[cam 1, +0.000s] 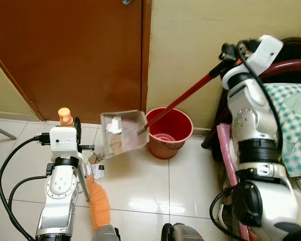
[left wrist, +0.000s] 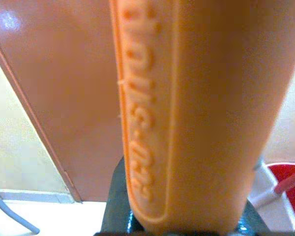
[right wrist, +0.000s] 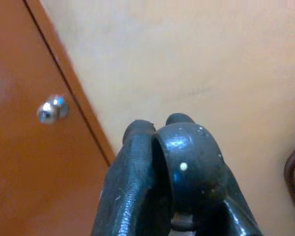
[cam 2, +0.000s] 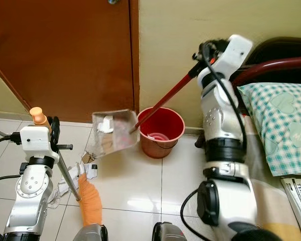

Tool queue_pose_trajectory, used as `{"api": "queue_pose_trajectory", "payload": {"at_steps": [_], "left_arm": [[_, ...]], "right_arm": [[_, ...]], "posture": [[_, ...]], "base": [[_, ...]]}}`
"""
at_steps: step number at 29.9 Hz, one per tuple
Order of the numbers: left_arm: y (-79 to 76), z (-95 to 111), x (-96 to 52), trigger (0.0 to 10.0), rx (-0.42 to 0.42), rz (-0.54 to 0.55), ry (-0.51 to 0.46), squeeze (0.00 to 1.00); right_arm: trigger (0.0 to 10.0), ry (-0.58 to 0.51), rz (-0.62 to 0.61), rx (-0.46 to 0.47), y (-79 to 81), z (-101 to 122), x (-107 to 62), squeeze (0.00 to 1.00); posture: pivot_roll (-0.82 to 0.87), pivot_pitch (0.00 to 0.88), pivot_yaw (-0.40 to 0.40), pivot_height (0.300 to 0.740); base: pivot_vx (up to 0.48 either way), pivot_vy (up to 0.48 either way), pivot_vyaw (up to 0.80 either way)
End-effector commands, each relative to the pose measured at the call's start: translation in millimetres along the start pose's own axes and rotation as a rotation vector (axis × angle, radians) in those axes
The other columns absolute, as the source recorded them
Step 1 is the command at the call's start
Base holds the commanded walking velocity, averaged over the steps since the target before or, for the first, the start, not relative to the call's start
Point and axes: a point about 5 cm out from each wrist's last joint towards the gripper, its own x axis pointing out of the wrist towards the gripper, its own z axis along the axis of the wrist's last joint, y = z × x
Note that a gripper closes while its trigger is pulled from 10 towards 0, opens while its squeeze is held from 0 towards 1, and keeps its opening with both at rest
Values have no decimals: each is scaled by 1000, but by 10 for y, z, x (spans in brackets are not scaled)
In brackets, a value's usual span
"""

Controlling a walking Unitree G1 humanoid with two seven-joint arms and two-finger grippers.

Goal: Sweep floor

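Nearest the robot, the orange broom head (cam 1: 99, 201) rests on the white tile floor (cam 1: 140, 186), with scraps of paper (cam 2: 89, 170) lying just beside it. The left gripper (cam 1: 75, 129) pinches the broom's handle (cam 1: 65, 116), whose orange top stands up above the wrist; in the left wrist view that handle (left wrist: 196, 113) runs straight along between the fingers.

Further out, the dustpan (cam 1: 121, 133) hangs tilted in the air, white crumpled litter (cam 1: 113, 124) inside it. Its lower edge is just beside the rim of the red bucket (cam 1: 169, 131), which stands against the wall next to the brown door (cam 1: 70, 55). The dustpan's long red pole (cam 1: 185, 98) slants up and to the robot's right, into the right gripper (cam 1: 227, 54), whose fingers are pressed around its black end.

The pan lies left of the bucket's mouth, so tipping the litter in probably calls for the right arm to swing the pan rightward over it.
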Motion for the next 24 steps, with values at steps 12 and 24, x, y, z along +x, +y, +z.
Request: {"api": "queue_pose_trajectory", "payload": {"at_steps": [12,24], "left_arm": [[-118,-77,-23,10000,-62,-25,47,0],[-127,-56,-21,10000,-68,-33,40,0]], "right_arm": [[10000,-294,33,-288,124,571,152,0],[10000,-382,109,-496,339,429,115,0]], "posture": [[8,54,-46,740],[23,54,-42,740]], "base": [[0,0,0],[0,0,0]]}}
